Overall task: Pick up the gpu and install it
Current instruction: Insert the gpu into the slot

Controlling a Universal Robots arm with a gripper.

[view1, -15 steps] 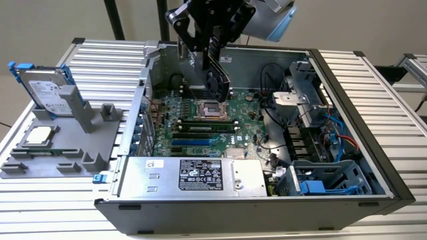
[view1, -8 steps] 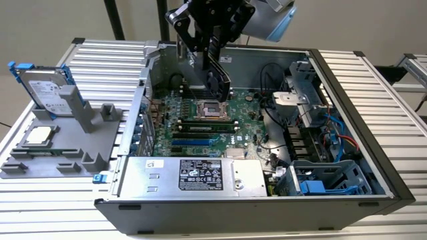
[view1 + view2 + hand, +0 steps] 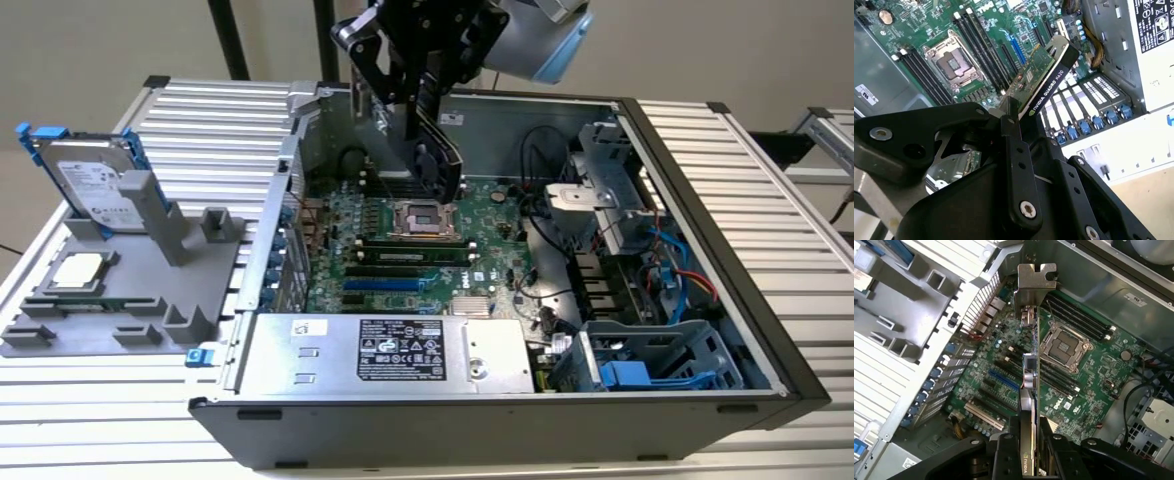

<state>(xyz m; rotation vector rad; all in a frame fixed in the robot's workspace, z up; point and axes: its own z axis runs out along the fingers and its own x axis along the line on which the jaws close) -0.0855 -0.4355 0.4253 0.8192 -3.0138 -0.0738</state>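
Observation:
My gripper [image 3: 424,120] hangs over the open computer case [image 3: 694,200], shut on the gpu [image 3: 441,160]. The card is held on edge above the motherboard [image 3: 400,270], near the empty processor socket [image 3: 424,217]. In the second wrist view the gpu [image 3: 1046,82] shows its black cooler edge and green board, clamped between the black fingers [image 3: 1015,150]. In the first wrist view the gpu [image 3: 1030,375] is edge-on, its silver bracket [image 3: 1036,285] pointing toward the case's rear slot wall [image 3: 979,310]. It is clear of the blue and black expansion slots [image 3: 1004,382] below.
On the exterior view's left, a grey fixture [image 3: 147,300] holds a hard drive with a blue frame [image 3: 91,180] and a processor [image 3: 74,272]. The power supply [image 3: 400,350] fills the case's near side. Cables and a drive cage [image 3: 654,350] crowd the exterior view's right.

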